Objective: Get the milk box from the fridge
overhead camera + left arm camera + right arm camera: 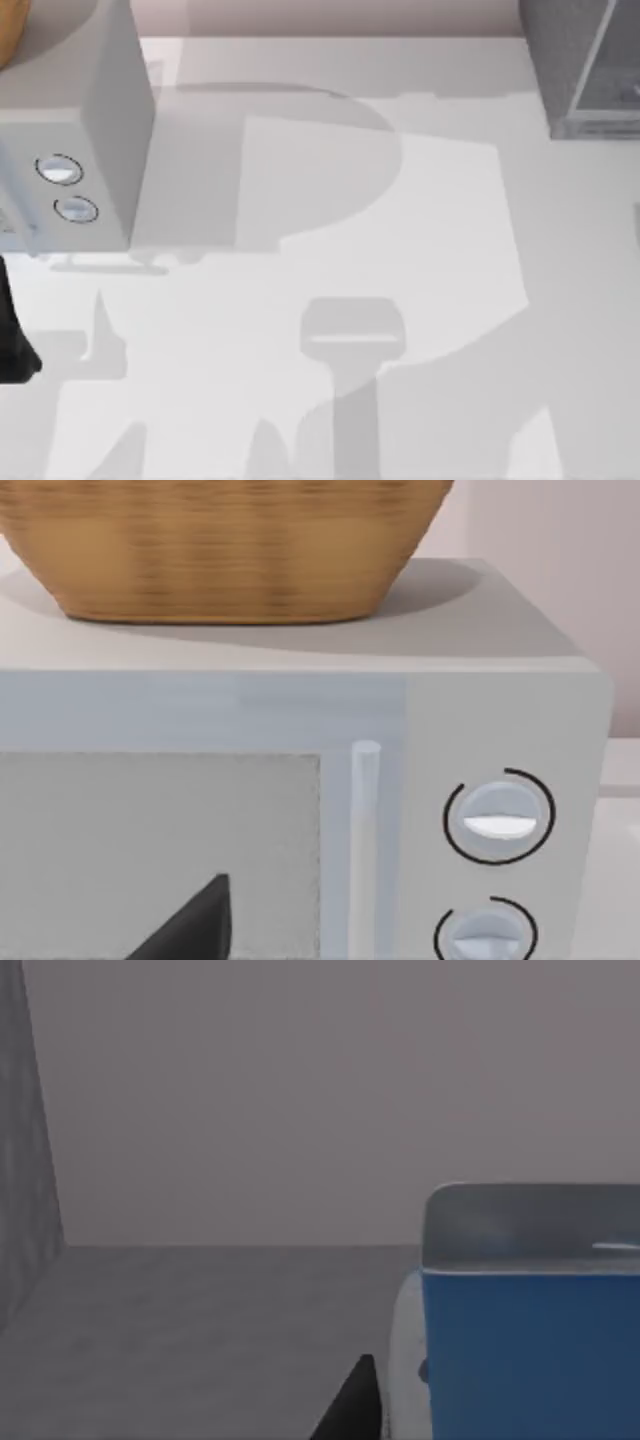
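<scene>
The pale worktop (420, 250) lies smooth under soft shadows. My right fingers (350, 1405) sit just beside the milk box (530, 1350) – glossy blue – on the fridge (585, 70) floor; their grip I cannot tell. My left fingers (190, 925) face a dialled box (300, 730) topped by a woven basket (220, 540).

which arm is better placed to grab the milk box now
Right. Its wrist view sits inside the dark grey fridge, with the milk box close ahead beside a fingertip. The left arm's wrist view faces the microwave under a basket.
</scene>
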